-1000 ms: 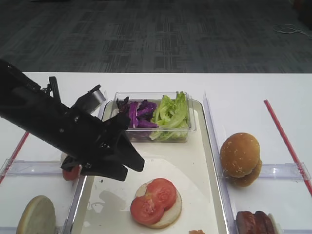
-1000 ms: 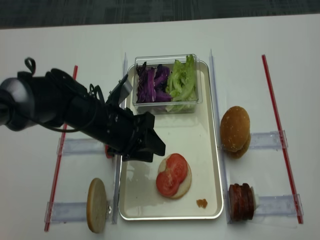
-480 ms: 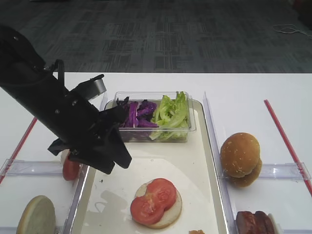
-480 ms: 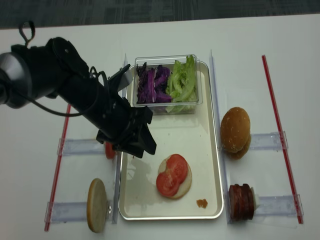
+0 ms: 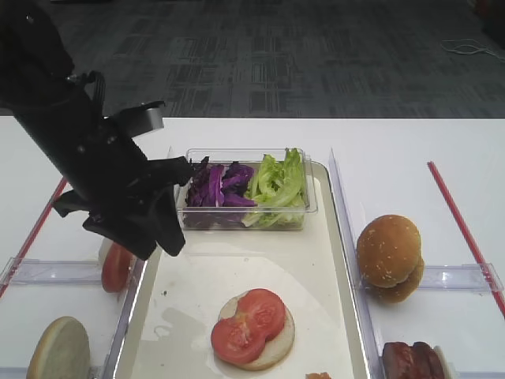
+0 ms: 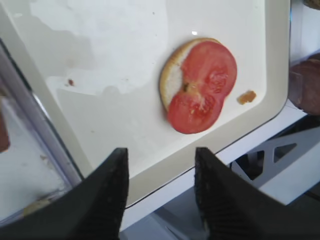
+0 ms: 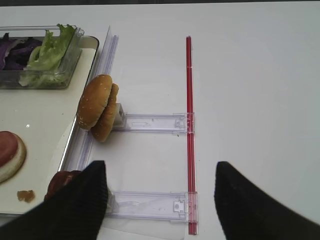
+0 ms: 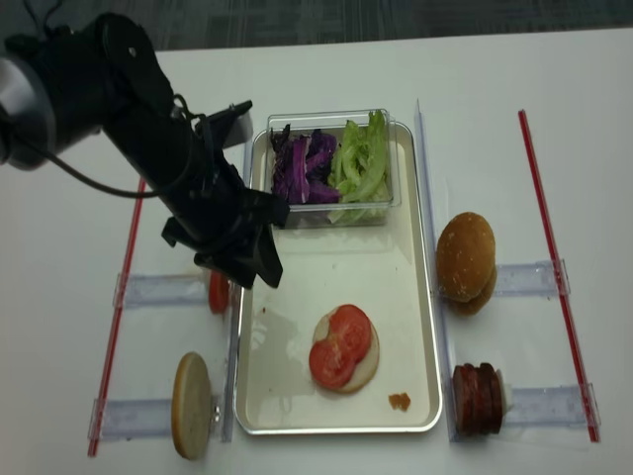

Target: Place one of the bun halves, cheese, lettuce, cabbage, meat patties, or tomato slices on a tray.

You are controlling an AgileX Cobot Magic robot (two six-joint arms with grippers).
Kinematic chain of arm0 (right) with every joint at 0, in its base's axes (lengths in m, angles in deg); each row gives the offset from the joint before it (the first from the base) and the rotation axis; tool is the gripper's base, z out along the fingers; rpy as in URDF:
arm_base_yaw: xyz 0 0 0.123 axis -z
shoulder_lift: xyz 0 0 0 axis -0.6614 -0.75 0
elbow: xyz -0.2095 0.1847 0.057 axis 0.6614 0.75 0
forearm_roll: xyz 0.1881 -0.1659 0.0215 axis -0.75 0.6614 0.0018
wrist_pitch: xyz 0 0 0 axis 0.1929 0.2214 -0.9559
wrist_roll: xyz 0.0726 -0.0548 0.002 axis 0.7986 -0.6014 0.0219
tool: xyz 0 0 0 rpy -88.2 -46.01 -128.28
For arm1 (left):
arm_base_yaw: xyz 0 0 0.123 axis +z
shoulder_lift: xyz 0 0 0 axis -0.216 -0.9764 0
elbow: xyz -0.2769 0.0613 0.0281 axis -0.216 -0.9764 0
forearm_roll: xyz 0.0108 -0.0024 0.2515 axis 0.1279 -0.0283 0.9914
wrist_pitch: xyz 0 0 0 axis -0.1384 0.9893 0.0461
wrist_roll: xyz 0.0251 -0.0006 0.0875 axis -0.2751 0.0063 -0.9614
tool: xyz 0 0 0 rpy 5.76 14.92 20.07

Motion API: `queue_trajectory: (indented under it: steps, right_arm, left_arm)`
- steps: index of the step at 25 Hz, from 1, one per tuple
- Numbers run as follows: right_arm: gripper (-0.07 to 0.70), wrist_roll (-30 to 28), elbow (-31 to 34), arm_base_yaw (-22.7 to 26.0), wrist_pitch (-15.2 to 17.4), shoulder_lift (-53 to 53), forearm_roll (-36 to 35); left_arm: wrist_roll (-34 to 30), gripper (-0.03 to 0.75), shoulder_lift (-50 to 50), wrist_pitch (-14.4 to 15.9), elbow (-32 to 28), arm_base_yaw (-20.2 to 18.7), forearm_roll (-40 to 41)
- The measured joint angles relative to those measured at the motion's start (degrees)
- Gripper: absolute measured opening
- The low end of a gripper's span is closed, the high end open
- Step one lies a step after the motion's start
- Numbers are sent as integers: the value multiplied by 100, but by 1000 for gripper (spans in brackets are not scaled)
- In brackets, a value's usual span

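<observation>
Two tomato slices (image 5: pixel 248 324) lie on a flat bun half (image 8: pixel 368 366) on the tray (image 5: pixel 237 268). My left gripper (image 8: pixel 259 272) hangs open and empty above the tray's left edge, up and left of that bun; the left wrist view shows its jaws (image 6: pixel 160 152) apart over the tray rim. Another tomato slice (image 5: pixel 116 267) stands in the left rack, and a bun half (image 5: pixel 59 347) stands nearer. Cabbage (image 5: pixel 221 185) and lettuce (image 5: pixel 276 181) fill a clear box. My right gripper (image 7: pixel 160 167) is open over bare table beside the meat patties (image 7: pixel 62 182). No cheese is in view.
A sesame bun (image 5: pixel 388 251) leans in the right rack, with meat patties (image 8: pixel 478 399) in the rack nearer me. Clear plastic rails and red strips (image 8: pixel 554 257) flank the tray. A small crumb (image 8: pixel 399 402) lies on the tray's near right corner.
My left gripper has lifted and drawn back to the left, away from the tomato-topped bun, with its jaws a little narrower. The food has not moved.
</observation>
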Motion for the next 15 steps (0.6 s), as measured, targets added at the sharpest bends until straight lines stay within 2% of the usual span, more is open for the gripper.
queue_trajectory:
  steps: [8, 15]
  right_arm:
    - [468, 0, 0, 0, 0, 0, 0]
    - [468, 0, 0, 0, 0, 0, 0]
  left_arm:
    - [560, 328, 0, 68, 486, 0, 1171]
    - [879, 328, 0, 95, 503, 0, 1792]
